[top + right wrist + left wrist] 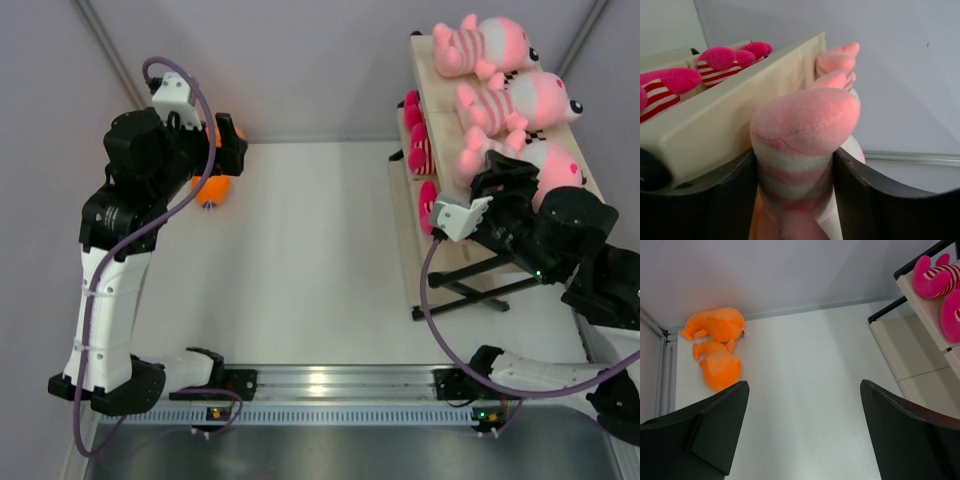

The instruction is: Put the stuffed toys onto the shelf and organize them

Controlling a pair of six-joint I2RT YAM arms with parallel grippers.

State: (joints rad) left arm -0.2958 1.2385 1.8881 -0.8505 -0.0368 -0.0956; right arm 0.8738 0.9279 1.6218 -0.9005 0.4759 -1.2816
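Observation:
Three big pale-pink striped toys lie on the top board of the shelf point(432, 75): one at the back point(490, 45), one in the middle point(520, 98), one nearest point(548, 165). My right gripper point(492, 170) is opening around a striped limb point(800, 130) of the nearest one, at the board's edge point(730, 120). Hot-pink toys point(420, 150) sit on the lower tier and also show in the right wrist view point(720, 60). Two orange toys point(715, 325) point(720, 371) lie on the table at the back left. My left gripper point(805, 390) is open and empty, above and just right of them.
The grey back wall point(300, 60) and a side wall post point(652, 325) close in behind the orange toys. The shelf's black crossed legs point(470, 285) stand on the table at the right. The white table point(310, 250) lies between the arms.

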